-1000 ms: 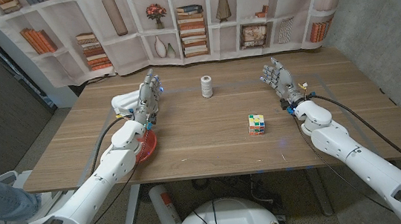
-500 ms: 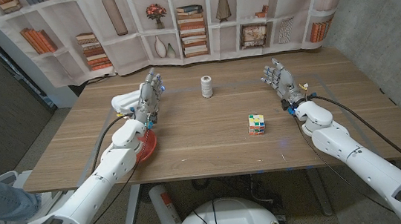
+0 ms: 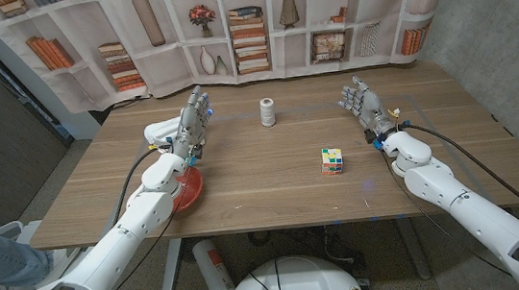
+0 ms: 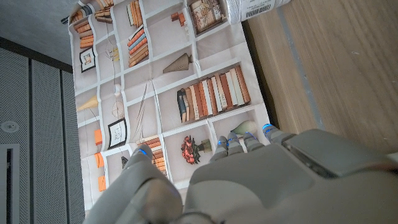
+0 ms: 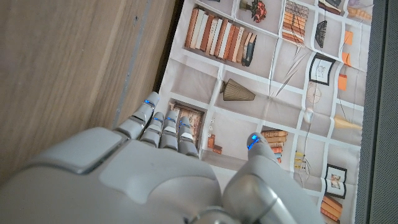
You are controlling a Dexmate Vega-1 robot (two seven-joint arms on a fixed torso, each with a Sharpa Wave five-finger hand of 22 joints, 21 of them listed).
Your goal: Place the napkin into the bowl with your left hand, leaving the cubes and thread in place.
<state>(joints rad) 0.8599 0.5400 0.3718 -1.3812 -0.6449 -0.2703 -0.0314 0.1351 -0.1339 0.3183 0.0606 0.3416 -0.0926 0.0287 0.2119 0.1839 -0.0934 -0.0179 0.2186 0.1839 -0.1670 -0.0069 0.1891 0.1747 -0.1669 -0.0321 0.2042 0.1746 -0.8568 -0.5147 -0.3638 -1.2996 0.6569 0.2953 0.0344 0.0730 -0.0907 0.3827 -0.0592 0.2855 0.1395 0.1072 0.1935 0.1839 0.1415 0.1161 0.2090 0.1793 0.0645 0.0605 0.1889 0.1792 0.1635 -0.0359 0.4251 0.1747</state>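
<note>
Lying on the wooden table toward its far left part, a white napkin sits just beside the left hand, on that hand's outer side and partly hidden by it; whether the two touch cannot be told. Left hand: raised with fingers extended and slightly apart, holding nothing; the left wrist view shows its back with the fingertips pointing toward the backdrop. Red bowl: on the table nearer the robot than the napkin, partly covered by the left forearm, well short of the near edge. Spool of thread: upright, pale, at the far middle of the table, apart from both hands; its label end appears in the left wrist view. Cube: multicoloured puzzle cube, right of centre, between the thread and the near edge, apart from everything else. Right hand: at the far right, fingers spread and pointing level toward the backdrop, empty; its back appears in the right wrist view. Backdrop: printed bookshelf curtain hanging behind the table.
</note>
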